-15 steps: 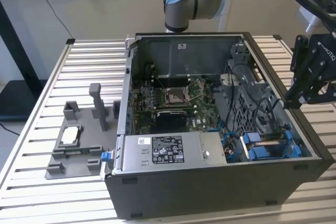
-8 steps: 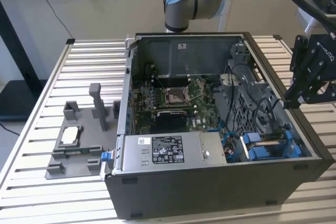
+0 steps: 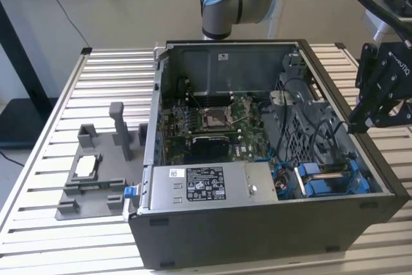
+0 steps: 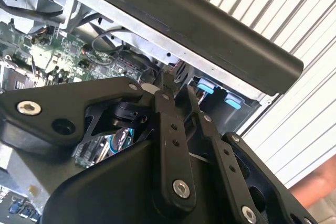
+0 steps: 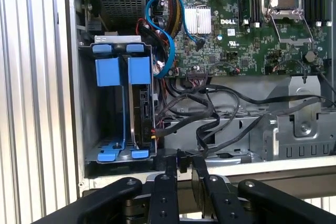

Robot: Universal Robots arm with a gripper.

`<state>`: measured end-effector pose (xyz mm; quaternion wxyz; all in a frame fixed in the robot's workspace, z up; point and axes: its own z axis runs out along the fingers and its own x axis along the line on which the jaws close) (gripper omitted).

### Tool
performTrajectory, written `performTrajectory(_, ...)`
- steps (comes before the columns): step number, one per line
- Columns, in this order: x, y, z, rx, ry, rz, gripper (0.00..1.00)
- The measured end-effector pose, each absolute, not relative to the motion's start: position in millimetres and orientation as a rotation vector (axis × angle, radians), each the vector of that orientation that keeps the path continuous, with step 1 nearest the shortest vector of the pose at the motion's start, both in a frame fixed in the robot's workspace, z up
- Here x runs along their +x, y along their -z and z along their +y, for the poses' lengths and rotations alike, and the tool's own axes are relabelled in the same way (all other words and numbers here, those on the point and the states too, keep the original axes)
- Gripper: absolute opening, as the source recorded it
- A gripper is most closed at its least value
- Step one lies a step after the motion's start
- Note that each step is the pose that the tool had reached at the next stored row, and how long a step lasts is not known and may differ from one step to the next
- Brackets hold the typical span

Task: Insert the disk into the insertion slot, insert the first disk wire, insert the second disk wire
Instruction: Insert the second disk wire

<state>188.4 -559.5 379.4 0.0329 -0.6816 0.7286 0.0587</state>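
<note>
The disk (image 5: 140, 114) stands on edge in its blue frame inside the insertion slot (image 5: 88, 114), beside a second blue frame (image 5: 110, 72). In the exterior view the slot's blue tabs (image 3: 320, 188) sit at the case's near right corner. My gripper (image 5: 182, 165) hovers at the case's right rim (image 3: 353, 127), just outside the bay. Its fingers (image 5: 169, 174) are drawn close together on what looks like the dark plug end of a black disk wire (image 5: 210, 121). In the second wrist view the gripper (image 4: 176, 92) points into the case.
The open case holds a motherboard (image 3: 212, 120), a silver labelled power-supply box (image 3: 206, 183), a blue cable (image 5: 168, 40) and a tangle of black cables. A grey fixture (image 3: 90, 185) sits on the slatted table at the exterior view's left. A person's hand (image 4: 320, 187) shows beyond the case.
</note>
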Motion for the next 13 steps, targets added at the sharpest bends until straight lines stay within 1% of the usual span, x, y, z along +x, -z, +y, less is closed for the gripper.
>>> performTrajectory(4,188.5,-379.1,-559.5,-2.100,-0.187,2.245,0.27)
performTrajectory(8,188.4,-378.8,-559.5,-2.107,-0.209,2.256,0.27)
performTrajectory(13,188.4,-378.9,-559.5,-2.109,-0.213,2.259,0.27)
